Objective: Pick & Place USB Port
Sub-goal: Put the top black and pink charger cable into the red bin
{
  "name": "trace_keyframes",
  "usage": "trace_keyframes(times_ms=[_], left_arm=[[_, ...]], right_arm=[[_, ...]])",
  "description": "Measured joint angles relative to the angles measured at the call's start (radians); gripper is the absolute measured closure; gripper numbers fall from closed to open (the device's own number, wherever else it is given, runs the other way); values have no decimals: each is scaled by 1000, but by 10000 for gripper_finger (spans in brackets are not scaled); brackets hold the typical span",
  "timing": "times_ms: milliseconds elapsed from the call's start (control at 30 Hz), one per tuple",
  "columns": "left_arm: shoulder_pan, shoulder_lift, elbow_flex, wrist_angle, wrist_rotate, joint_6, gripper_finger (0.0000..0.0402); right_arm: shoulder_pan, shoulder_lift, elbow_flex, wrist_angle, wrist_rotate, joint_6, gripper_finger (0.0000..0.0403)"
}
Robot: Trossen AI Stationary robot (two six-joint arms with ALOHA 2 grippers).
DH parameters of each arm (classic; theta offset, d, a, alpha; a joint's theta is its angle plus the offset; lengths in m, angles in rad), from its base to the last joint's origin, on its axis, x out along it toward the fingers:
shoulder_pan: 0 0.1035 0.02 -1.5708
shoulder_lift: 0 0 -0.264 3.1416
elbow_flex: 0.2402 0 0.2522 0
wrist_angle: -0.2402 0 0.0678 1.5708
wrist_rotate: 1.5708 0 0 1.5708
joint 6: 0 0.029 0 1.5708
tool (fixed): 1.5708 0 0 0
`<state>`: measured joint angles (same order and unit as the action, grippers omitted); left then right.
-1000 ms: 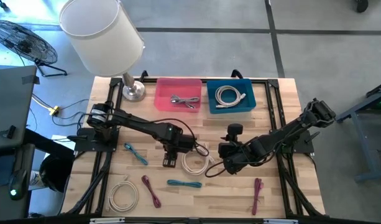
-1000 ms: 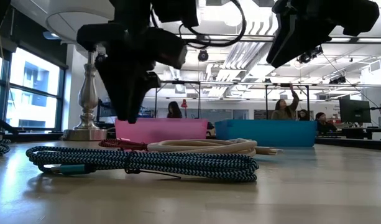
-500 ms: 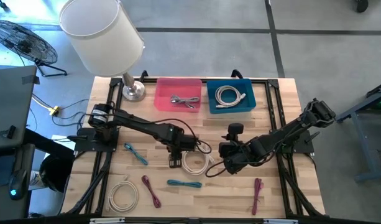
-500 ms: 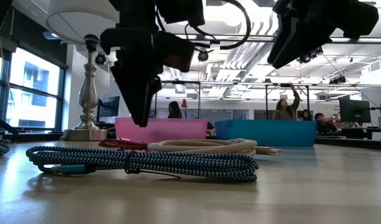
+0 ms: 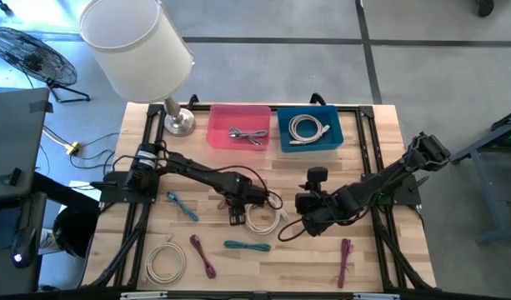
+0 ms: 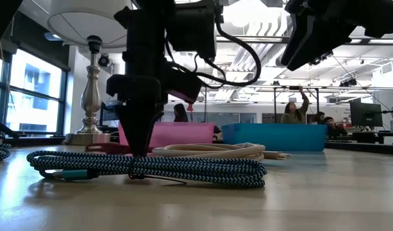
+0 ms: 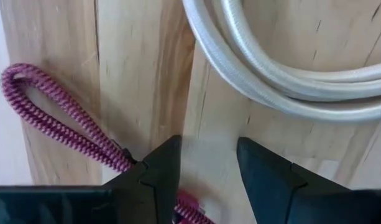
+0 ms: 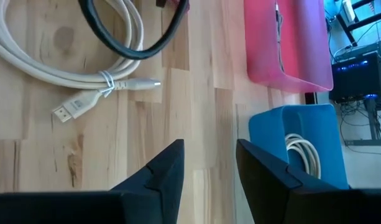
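Fingers spread, left gripper (image 7: 207,163) hangs low over a maroon cable (image 7: 59,127) mid-table, just left of the white coil (image 7: 277,81); right gripper (image 8: 209,163), also spread, waits farther right.

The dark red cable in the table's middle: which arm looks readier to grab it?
The left. Its left gripper hangs open just over the dark red cable, while the right gripper faces bare wood.

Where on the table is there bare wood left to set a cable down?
Free: the strip between the blue bin and the right gripper, and the front edge between the teal cable and the maroon cable. Crowded: around the left gripper and white cable.
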<state>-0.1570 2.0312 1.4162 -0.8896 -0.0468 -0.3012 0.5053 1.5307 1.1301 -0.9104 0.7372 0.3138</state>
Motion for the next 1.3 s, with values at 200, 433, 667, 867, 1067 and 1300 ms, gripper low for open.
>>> trace_keyframes(times_ms=[200,433,667,867,1067,1300], left_arm=[[11,-1,39,-40,-8,5,245],[28,-2,176,-176,-24,16,245],[28,-4,248,-353,-148,16,245],[29,5,247,-364,-162,16,245],[41,6,199,-333,-140,7,245],[54,6,146,-263,-105,0,245]], right_arm=[[1,0,0,-1,-7,0,265],[1,0,0,0,-7,1,265],[1,0,0,-2,-8,4,265],[1,0,0,-2,-8,4,265],[1,0,0,-5,-8,4,265],[1,0,0,-9,-8,18,265]])
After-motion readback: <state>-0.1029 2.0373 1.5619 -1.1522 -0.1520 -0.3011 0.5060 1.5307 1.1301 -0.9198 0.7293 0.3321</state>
